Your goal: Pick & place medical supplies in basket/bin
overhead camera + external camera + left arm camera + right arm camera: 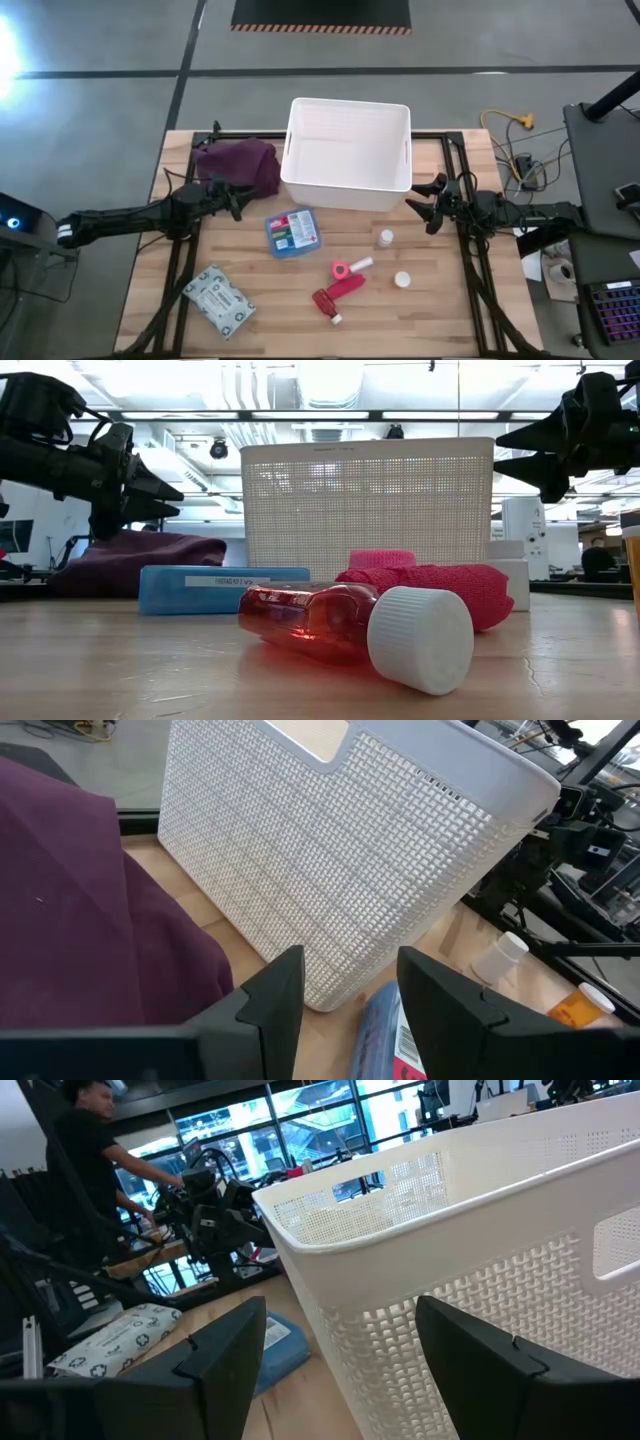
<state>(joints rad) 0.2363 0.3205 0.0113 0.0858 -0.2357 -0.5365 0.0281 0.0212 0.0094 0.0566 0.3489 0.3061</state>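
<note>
step: pre-grasp, white bin (348, 190) looks empty
left gripper (236, 198): jaws apart, nearest blue box (292, 233)
right gripper (432, 201): jaws apart, idle beside bin
next: left descends onto box

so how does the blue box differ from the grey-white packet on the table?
The blue box is solid blue with a red-white label; the grey-white packet is pale with a printed pattern. The box lies just in front of the white bin, near the left claw; the packet sits at the table's near left corner, far from both. Both lie flat on the wood, untouched.
</note>
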